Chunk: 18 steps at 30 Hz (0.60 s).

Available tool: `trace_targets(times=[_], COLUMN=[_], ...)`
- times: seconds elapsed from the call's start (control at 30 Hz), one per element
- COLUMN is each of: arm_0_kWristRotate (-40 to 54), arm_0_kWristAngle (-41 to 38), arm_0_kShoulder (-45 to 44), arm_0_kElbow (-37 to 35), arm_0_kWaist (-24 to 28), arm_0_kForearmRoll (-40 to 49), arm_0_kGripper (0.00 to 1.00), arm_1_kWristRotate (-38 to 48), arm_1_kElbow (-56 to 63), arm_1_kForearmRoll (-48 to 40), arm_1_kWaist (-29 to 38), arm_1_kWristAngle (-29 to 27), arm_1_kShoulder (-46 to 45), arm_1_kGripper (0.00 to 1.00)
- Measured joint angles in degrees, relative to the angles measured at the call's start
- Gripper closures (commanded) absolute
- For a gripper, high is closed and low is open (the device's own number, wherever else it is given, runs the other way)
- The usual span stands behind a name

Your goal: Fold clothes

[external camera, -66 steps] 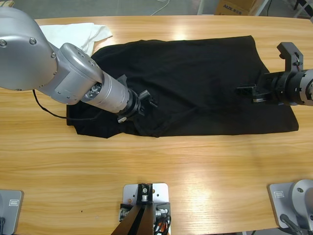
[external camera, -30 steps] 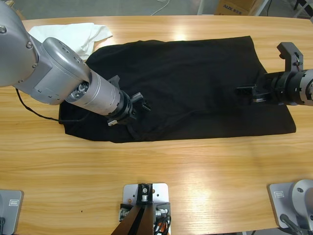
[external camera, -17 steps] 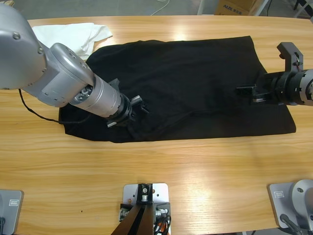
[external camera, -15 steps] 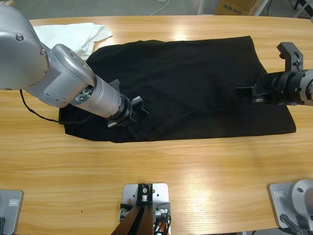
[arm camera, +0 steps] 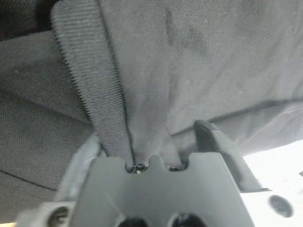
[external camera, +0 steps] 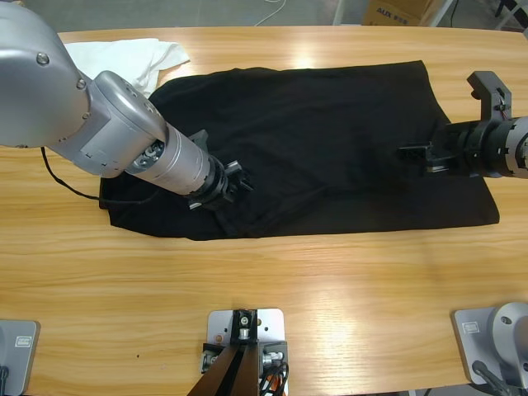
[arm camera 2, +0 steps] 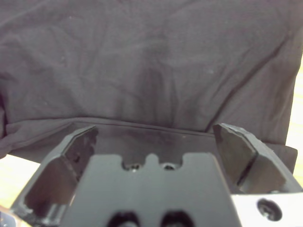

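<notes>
The black T-shirt lies spread across the wooden table, bunched at its left end. My left gripper sits low on that bunched left part. In the left wrist view it is still open, starting to close on a fold of the T-shirt, with a ribbed band running into the jaws. My right gripper reaches in from the right edge and hovers over the shirt's right part. In the right wrist view it stands open, with smooth T-shirt fabric and a hem line below it.
A white garment lies crumpled at the table's far left, just beyond the shirt's corner. A black cable loops beside the left arm. Bare wood runs along the near side of the table. A cardboard box stands beyond the far edge.
My left gripper dragged the held fold left and toward the near edge, pulling the shirt's left end with it, then edged slightly back right. The right arm has stayed put.
</notes>
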Motion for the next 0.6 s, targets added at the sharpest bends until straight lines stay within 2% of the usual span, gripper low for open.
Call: trace_targets(times=[0.6], arm_0_kWristRotate=[-0.01], arm_0_kWristAngle=[0.04], arm_0_kShoulder=[-0.01], arm_0_kElbow=[-0.56], arm_0_kWaist=[0.0], arm_0_kForearmRoll=[-0.39], arm_0_kGripper=[1.0], arm_1_kWristRotate=[0.0], arm_1_kElbow=[0.0], arm_1_kForearmRoll=[0.0], arm_1_kWaist=[0.0], arm_1_kWristAngle=[1.47], arm_1_kShoulder=[0.16], arm_1_kGripper=[0.0])
